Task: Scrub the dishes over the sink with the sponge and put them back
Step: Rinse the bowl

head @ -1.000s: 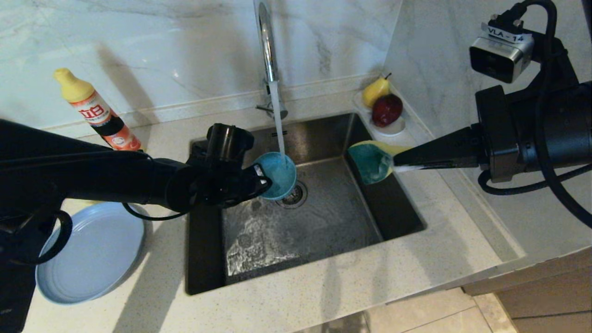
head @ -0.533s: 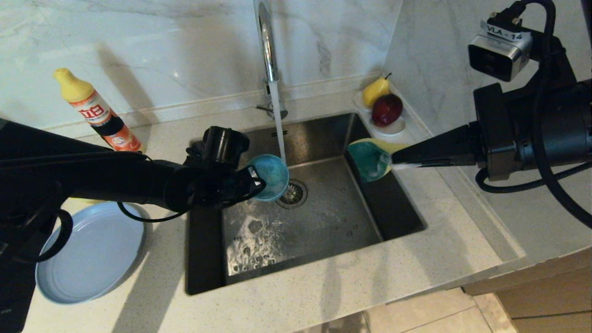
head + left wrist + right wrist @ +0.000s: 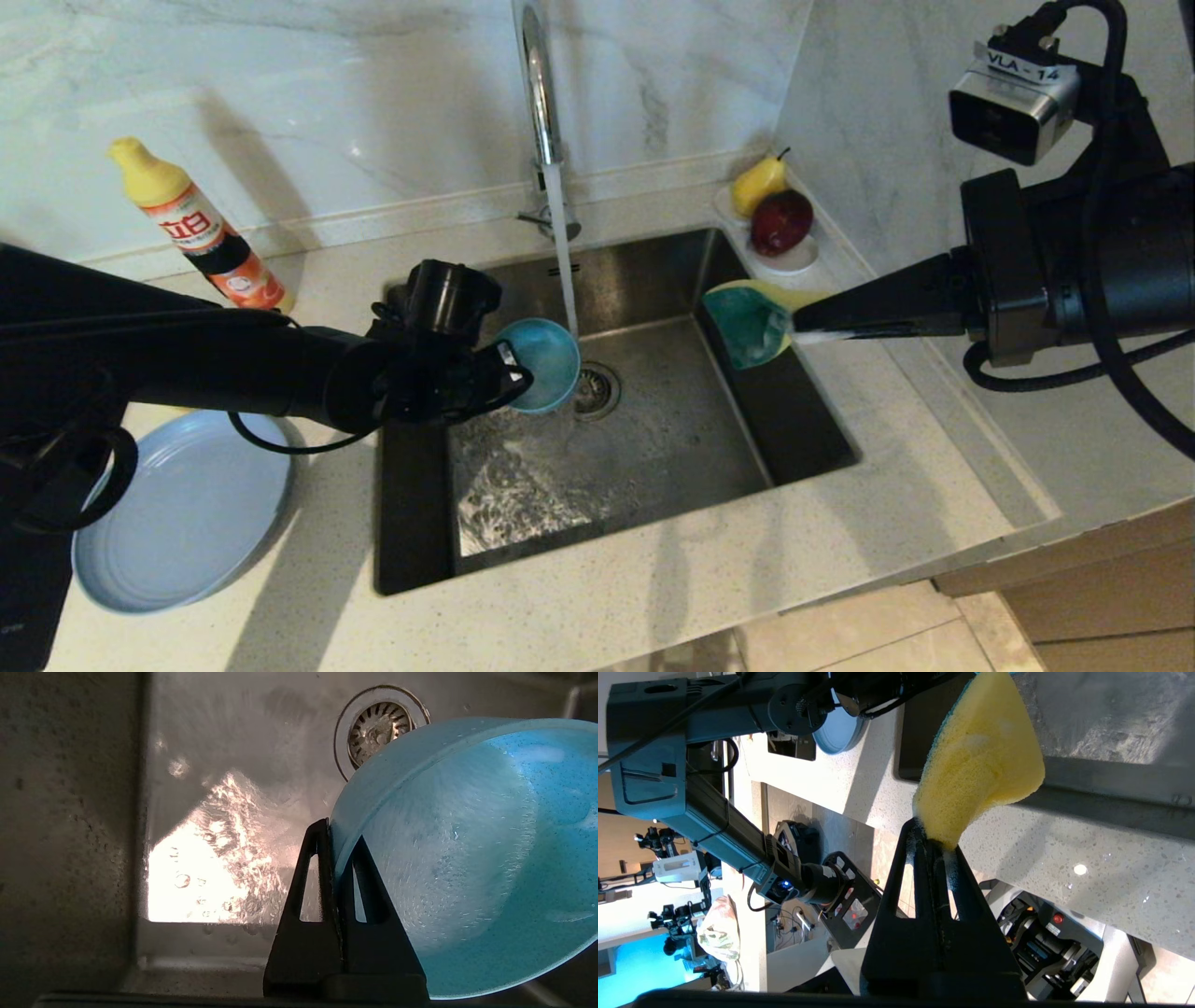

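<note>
My left gripper (image 3: 512, 371) (image 3: 335, 835) is shut on the rim of the teal-blue bowl (image 3: 543, 364) (image 3: 472, 858), tilted over the steel sink (image 3: 822, 439) just left of the tap's running water (image 3: 563, 271). The bowl's wet inside faces the left wrist camera, and the drain strainer (image 3: 376, 725) (image 3: 597, 390) lies beyond it. My right gripper (image 3: 795, 329) (image 3: 934, 835) is shut on the sponge (image 3: 752, 322) (image 3: 978, 763), holding it level above the sink's right edge, green side towards the basin. The grey-blue plate (image 3: 177, 513) rests on the counter at the left. The yellow bowl is out of view.
A chrome gooseneck tap (image 3: 537, 103) stands behind the sink with water running. A dish-soap bottle (image 3: 201, 229) leans at the back left. A small white dish (image 3: 794, 257) with a pear and a red fruit sits at the back right corner. A marble wall rises on the right.
My left gripper has drawn the teal-blue bowl a little to the left, out from under the water stream, which now falls past its rim into the sink. The right gripper and sponge have stayed put.
</note>
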Controlling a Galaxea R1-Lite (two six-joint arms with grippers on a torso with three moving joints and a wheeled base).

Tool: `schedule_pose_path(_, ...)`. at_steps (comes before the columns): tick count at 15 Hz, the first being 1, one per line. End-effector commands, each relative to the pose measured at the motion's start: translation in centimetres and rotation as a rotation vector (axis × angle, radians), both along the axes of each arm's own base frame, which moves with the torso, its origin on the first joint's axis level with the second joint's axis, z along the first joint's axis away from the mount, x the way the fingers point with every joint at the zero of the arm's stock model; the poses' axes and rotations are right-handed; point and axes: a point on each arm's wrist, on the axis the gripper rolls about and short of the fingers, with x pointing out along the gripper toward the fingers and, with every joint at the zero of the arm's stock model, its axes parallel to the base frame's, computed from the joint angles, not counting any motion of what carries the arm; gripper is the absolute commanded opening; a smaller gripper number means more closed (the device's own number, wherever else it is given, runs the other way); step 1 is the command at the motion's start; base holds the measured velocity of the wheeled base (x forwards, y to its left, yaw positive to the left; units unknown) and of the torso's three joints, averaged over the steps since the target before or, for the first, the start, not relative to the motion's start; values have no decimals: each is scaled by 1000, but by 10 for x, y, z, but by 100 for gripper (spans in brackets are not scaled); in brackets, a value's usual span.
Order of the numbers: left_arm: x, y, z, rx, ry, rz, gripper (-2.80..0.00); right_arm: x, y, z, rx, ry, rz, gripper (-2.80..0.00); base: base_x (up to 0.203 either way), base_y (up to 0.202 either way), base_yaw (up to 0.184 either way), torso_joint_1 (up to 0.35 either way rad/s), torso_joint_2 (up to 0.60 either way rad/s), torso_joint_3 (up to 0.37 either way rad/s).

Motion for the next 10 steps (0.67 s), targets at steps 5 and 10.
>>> schedule_pose_path(5,0,-12,-6,-7,8,-27,-280,-1,0,-2,-2,10,3,-280,0,0,0,0,0,0)
schedule_pose_path(10,1,-16,-5,-15,3,-37,-280,0,1,-5,-8,16,3,-280,0,0,0,0,0,0)
